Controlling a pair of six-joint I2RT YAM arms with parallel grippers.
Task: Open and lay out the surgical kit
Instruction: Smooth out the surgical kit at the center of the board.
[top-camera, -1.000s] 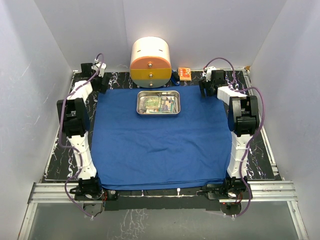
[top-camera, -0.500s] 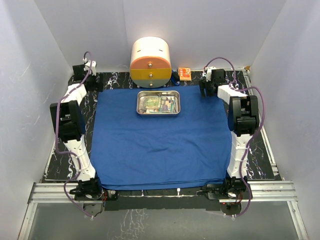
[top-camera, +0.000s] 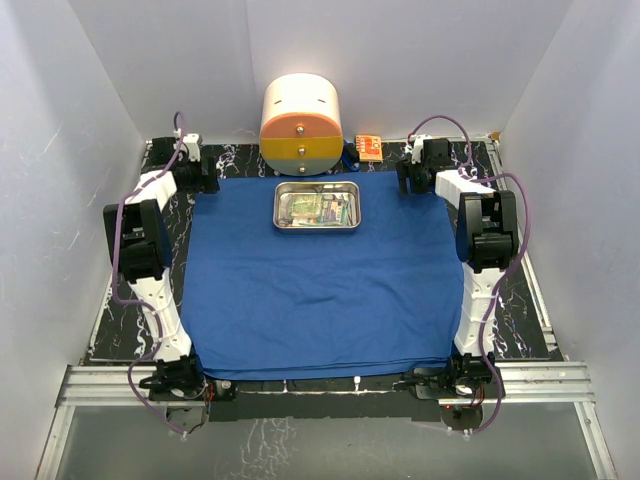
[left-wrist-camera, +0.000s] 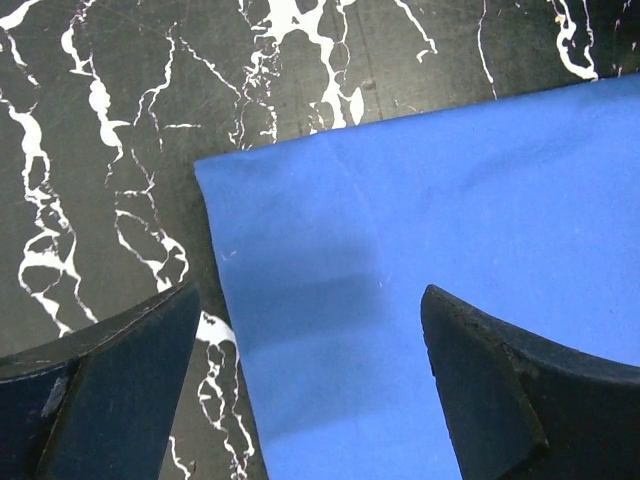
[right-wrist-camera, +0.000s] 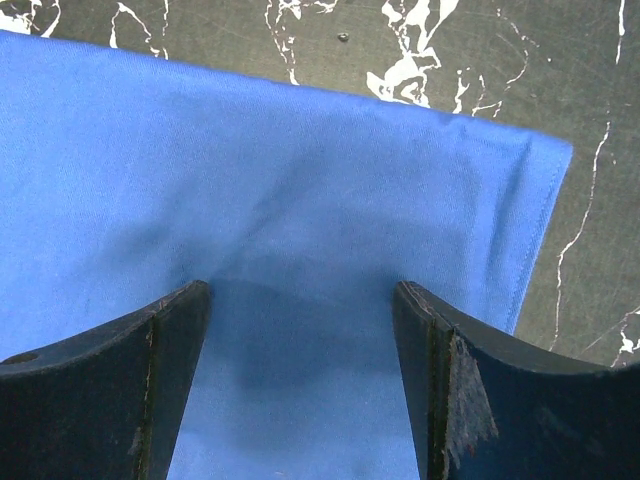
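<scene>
The surgical kit's royal-blue cloth (top-camera: 320, 285) lies spread flat over the table. On its far middle stands the shiny steel tray (top-camera: 317, 206), with packets and small instruments inside. My left gripper (top-camera: 203, 172) hovers at the cloth's far left corner. In the left wrist view it (left-wrist-camera: 310, 292) is open, its fingers straddling the cloth's (left-wrist-camera: 430, 230) side edge and holding nothing. My right gripper (top-camera: 408, 176) is over the far right corner. In the right wrist view it (right-wrist-camera: 300, 286) is open just above the cloth (right-wrist-camera: 300, 170), with nothing pinched.
A round cream-and-orange drawer container (top-camera: 301, 125) stands behind the tray against the back wall, and a small orange box (top-camera: 369, 147) lies to its right. Black marble tabletop (top-camera: 520, 310) shows around the cloth. White walls close in on three sides.
The left arm swung out to the left, then came back toward the cloth's far left corner, and its jaws narrowed slightly. The right arm has not moved.
</scene>
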